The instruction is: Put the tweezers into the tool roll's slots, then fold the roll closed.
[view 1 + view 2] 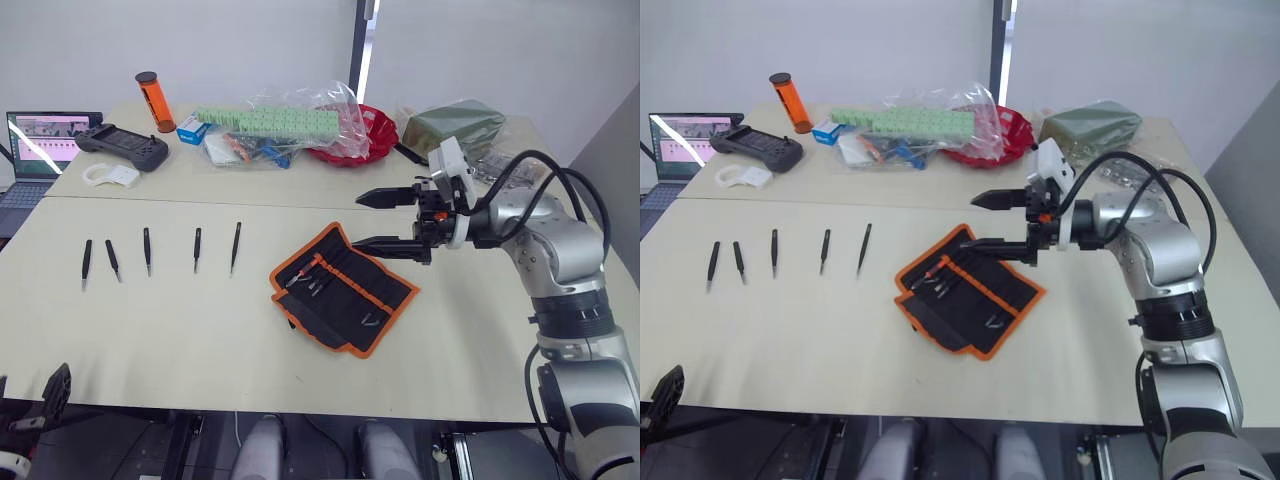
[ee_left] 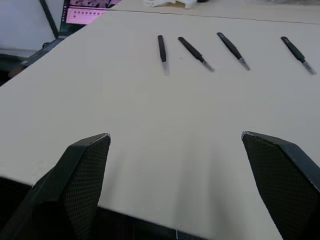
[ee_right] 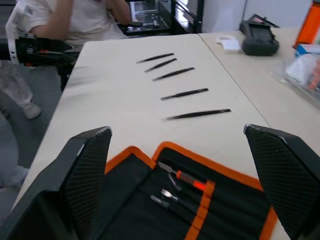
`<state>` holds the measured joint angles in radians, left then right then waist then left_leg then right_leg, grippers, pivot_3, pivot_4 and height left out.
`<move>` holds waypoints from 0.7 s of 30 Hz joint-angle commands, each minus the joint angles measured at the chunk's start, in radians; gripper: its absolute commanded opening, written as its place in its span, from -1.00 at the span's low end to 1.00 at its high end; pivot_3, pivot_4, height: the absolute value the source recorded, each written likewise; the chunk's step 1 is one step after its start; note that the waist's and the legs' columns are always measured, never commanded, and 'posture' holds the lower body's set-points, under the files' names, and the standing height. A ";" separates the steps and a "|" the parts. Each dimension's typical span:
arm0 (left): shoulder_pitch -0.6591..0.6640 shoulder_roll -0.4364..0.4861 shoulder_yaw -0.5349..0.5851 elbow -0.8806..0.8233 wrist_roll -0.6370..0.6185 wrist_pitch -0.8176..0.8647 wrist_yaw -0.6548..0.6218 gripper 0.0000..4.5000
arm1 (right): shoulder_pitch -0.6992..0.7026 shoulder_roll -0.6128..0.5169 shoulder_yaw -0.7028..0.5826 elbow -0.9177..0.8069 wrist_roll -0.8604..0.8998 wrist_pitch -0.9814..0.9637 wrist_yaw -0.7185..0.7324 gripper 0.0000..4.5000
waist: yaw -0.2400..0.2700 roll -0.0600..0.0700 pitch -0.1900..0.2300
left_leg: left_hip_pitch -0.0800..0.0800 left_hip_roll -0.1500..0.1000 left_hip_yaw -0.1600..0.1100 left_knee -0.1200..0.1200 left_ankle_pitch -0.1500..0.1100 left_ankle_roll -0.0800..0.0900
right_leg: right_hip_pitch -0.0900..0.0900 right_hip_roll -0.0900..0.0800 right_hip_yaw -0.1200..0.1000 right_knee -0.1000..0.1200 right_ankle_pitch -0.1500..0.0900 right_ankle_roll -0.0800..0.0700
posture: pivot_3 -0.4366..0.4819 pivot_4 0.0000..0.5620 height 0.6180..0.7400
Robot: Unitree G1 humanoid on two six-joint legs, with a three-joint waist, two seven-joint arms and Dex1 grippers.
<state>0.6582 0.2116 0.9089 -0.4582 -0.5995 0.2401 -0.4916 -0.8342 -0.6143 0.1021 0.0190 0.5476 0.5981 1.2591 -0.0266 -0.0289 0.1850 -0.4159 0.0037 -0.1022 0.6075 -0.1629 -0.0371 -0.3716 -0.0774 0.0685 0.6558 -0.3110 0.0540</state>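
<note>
Several slim black tweezers (image 1: pixel 147 249) lie in a row on the table's left half, all apart from each other; they also show as tweezers (image 2: pixel 231 47) and tweezers (image 3: pixel 185 93). The tool roll (image 1: pixel 343 288) lies unrolled mid-table, black with orange edging, and a few small tools sit in its slots (image 3: pixel 182 192). My right gripper (image 1: pixel 385 220) hovers open well above the roll's far right corner, holding nothing. My left gripper (image 2: pixel 175 136) hangs open and holding nothing at the table's near left edge, well short of the tweezers.
At the back stand a red tray (image 1: pixel 365 140), a plastic bag of green parts (image 1: pixel 285 120), an orange cylinder (image 1: pixel 152 100), a black controller (image 1: pixel 125 146), a laptop (image 1: pixel 40 145) and a green bag (image 1: pixel 455 125). A person (image 3: pixel 75 17) sits beyond the table's left end.
</note>
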 commanded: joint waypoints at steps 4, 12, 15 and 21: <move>-0.016 0.000 0.042 -0.026 -0.059 0.003 0.134 0.99 | -0.044 -0.008 0.003 -0.078 0.041 0.038 0.045 1.00 | 0.012 0.000 0.000 | 0.000 0.000 0.000 0.000 0.000 0.000 | 0.000 0.000 0.000 0.000 0.000 0.000 | -0.05 -0.47 1.00; -0.272 0.256 -0.019 0.208 -0.031 0.091 0.190 0.99 | 0.003 -0.039 -0.031 -0.147 0.042 0.061 0.005 1.00 | 0.014 0.000 0.000 | 0.000 0.001 0.000 0.000 0.000 0.000 | -0.001 0.002 -0.001 0.001 0.001 -0.001 | -0.05 -0.47 1.00; -0.393 0.345 -0.088 0.342 0.025 0.101 0.181 0.99 | 0.029 -0.055 -0.045 -0.184 0.047 0.075 -0.022 1.00 | 0.011 0.000 0.000 | 0.000 0.001 0.000 0.000 0.000 0.000 | -0.001 0.001 -0.001 0.002 0.002 -0.001 | -0.05 -0.47 1.00; -0.593 0.439 -0.200 0.571 0.119 0.075 0.160 0.99 | 0.060 -0.086 -0.071 -0.233 0.056 0.099 -0.061 1.00 | 0.004 -0.001 0.000 | 0.000 0.001 0.001 -0.001 0.000 0.000 | -0.003 0.001 -0.001 0.003 0.002 0.000 | -0.05 -0.47 1.00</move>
<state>0.0775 0.6258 0.7074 0.0865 -0.5040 0.3419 -0.3277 -0.7684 -0.6870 0.0655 -0.1720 0.5753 0.6900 1.2088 -0.0227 -0.0294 0.1849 -0.4157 0.0048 -0.1015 0.6063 -0.1627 -0.0369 -0.3757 -0.0760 0.0675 0.6605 -0.3089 0.0536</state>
